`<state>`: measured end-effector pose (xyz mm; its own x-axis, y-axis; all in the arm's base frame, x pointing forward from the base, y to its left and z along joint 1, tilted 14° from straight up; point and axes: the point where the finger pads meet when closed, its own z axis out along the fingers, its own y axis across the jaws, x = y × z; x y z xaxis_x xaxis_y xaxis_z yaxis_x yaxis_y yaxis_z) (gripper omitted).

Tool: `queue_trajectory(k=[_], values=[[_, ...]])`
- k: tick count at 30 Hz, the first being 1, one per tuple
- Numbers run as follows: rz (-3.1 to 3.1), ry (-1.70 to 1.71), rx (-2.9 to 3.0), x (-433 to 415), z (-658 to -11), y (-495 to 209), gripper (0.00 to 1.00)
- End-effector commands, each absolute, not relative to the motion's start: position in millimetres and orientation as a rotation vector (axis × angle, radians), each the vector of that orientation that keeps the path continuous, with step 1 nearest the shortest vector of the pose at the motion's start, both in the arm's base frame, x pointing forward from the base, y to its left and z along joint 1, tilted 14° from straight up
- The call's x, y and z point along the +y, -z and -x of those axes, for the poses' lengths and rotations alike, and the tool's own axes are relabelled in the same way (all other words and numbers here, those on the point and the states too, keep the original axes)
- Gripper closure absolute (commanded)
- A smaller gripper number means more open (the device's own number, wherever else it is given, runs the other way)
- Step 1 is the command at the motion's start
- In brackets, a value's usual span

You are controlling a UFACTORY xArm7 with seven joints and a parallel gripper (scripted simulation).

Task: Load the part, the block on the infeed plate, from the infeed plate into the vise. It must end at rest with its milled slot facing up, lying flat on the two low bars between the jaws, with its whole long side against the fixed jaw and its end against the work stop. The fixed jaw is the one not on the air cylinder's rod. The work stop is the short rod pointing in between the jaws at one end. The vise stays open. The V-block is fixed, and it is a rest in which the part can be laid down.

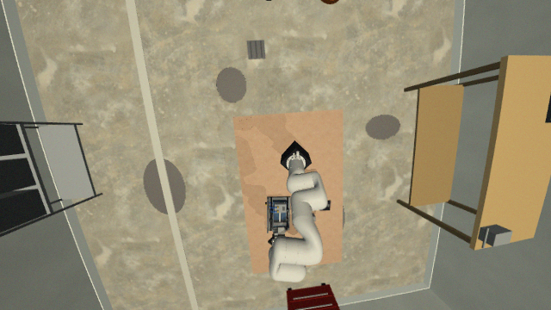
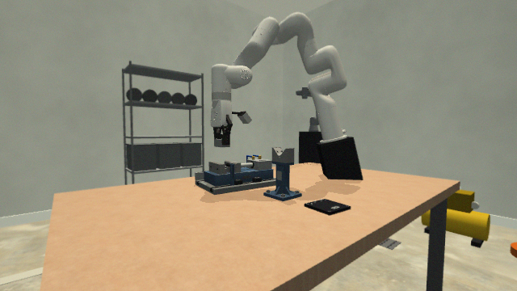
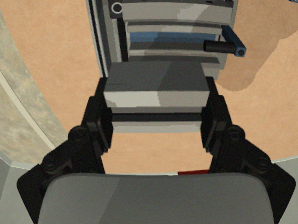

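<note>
My gripper (image 3: 156,91) is shut on the part (image 3: 156,92), a grey block held across its width between the two black fingers. In the exterior view the gripper (image 2: 223,138) hangs with its fingers pointing down, well above the near end of the vise (image 2: 236,174). The wrist view shows the vise (image 3: 174,19) below and ahead of the part, with its grey jaws, the low bars between them and the blue work stop rod (image 3: 226,47) at the right. The black infeed plate (image 2: 327,206) lies empty on the table. From overhead most of the vise (image 1: 278,213) shows just left of the arm.
The blue V-block (image 2: 283,174) stands on its post to the right of the vise, between it and the infeed plate. The arm's black base (image 2: 338,158) is at the table's back. A shelf rack (image 2: 163,121) stands behind the table, and a yellow tank (image 2: 460,218) sits on the floor.
</note>
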<state>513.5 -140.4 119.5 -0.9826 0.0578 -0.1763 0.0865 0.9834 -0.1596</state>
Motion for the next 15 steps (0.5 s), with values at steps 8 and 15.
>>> queue_trajectory(k=[8,15], values=[[-0.108,0.249,2.953,-143,-518,-105,1.0],[-0.108,0.249,2.953,-144,-519,-99,1.0]])
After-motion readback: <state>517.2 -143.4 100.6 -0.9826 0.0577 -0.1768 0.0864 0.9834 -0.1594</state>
